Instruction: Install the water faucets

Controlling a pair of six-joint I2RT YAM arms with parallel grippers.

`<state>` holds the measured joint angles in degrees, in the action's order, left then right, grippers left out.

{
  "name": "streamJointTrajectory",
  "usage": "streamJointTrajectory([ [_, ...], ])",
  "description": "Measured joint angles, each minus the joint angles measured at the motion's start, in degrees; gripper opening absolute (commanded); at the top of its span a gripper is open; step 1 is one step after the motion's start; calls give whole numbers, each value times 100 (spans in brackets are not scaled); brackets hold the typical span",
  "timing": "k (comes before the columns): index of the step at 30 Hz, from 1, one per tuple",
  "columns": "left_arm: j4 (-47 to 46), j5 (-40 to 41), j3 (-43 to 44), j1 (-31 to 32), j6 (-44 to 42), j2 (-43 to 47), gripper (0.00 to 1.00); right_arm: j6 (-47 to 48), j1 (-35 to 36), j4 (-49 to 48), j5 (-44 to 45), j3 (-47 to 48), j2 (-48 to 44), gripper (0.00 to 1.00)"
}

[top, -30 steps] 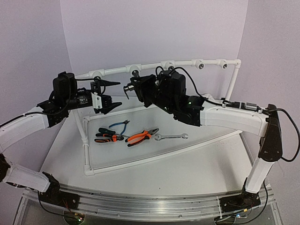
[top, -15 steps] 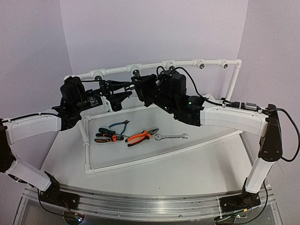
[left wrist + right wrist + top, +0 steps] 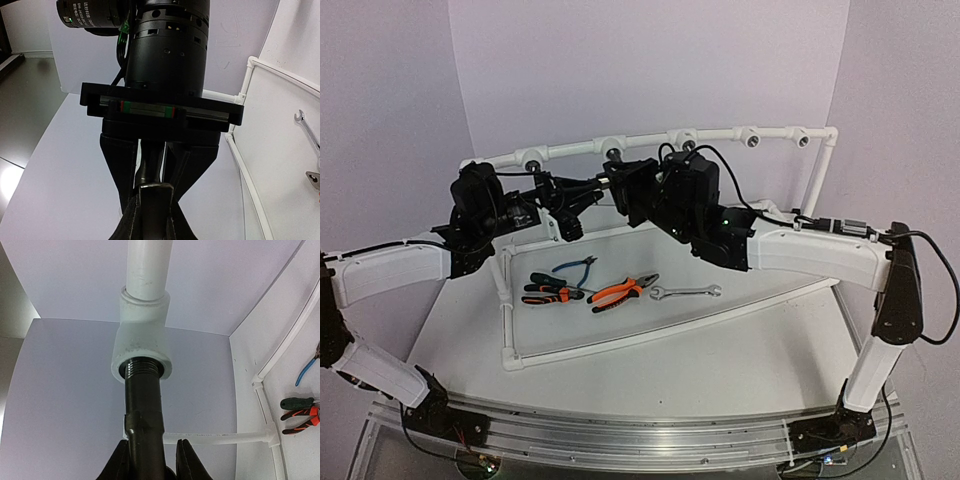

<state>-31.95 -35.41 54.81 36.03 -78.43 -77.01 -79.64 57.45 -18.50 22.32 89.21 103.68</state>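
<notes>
Left gripper (image 3: 151, 194) jaws pinched shut on the tail end of the faucet (image 3: 144, 400), right gripper (image 3: 150, 449) jaws clamped round its dark body. Threaded nose sits in the white tee fitting (image 3: 141, 342), threads showing, so I'd guess barely started, tightening left to do

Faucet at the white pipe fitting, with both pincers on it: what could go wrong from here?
1. On the faucet, threads show outside the white fitting; if they enter tilted, they might cross-thread.
2. The left pincer and right pincer both clamp the faucet; if they pull against each other, it could slip or strain the pipe frame.
</notes>
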Motion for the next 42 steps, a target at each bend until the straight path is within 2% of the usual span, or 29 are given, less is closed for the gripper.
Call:
streamJointTrajectory([
  [7, 256, 3, 115, 66, -29, 0, 0, 24, -7, -137, -6, -225, -136, 16],
  [12, 313, 4, 147, 86, -13, 0, 0, 74, -7, -142, -6, -272, -182, 26],
  [17, 474, 10, 253, 82, 170, -2, 0, 187, -38, -152, 61, -279, -202, 42],
  [24, 553, 15, 331, 38, 380, 0, 0, 369, -480, -108, 505, -324, -402, 56],
  [30, 555, 12, 335, 35, 393, 0, 0, 782, -457, -52, 483, -541, -674, 65],
  [32, 556, 15, 337, 35, 393, 0, 0, 1243, -432, 205, 468, -676, -900, 66],
  [35, 628, 15, 384, 35, 395, 0, 0, 2458, -343, 908, 546, -602, -1231, 68],
  [38, 666, 10, 406, 29, 399, 0, 0, 4373, -125, 1399, 818, -448, -1568, 67],
  [42, 750, 6, 449, 27, 399, 0, 0, 7434, 438, 1689, 1148, -449, -1984, 71],
])
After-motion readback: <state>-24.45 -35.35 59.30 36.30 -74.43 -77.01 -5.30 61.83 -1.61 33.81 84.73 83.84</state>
